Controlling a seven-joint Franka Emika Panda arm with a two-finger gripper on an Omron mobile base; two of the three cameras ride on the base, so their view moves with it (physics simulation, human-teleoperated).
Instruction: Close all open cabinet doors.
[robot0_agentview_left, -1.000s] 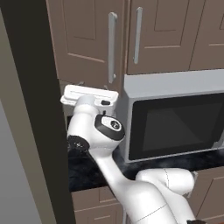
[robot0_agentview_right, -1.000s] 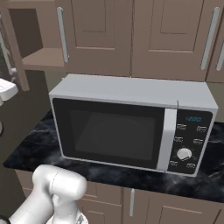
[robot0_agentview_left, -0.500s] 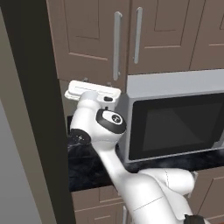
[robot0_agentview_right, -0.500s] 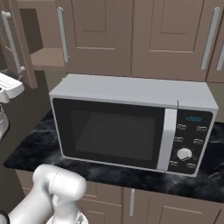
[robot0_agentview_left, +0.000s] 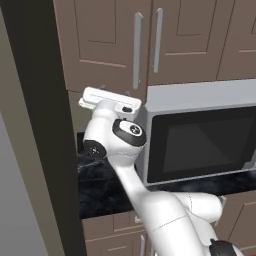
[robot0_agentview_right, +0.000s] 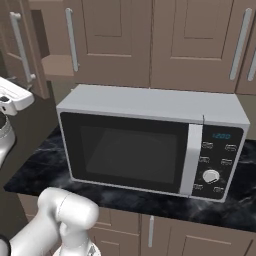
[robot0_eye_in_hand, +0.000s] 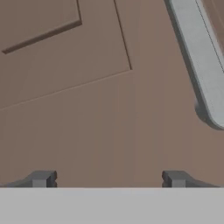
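The cabinet door (robot0_eye_in_hand: 87, 109) sits right in front of the end effector (robot0_eye_in_hand: 108, 178), its recessed panel up top and the silver bar handle (robot0_eye_in_hand: 201, 57) off to the side, and in the right base view an open door (robot0_agentview_right: 20, 45) stands out at far left beside a bare shelf (robot0_agentview_right: 57, 67). The fingertips (robot0_eye_in_hand: 41, 178) are spread wide with nothing between them. The white arm (robot0_agentview_left: 117, 145) reaches up from in front of the counter (robot0_agentview_left: 100, 190), past the microwave's left side, hand level against the wall cabinet.

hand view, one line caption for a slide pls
Open gripper faces a taupe-brown wooden cabinet door, its brushed-silver bar handle off to one side.
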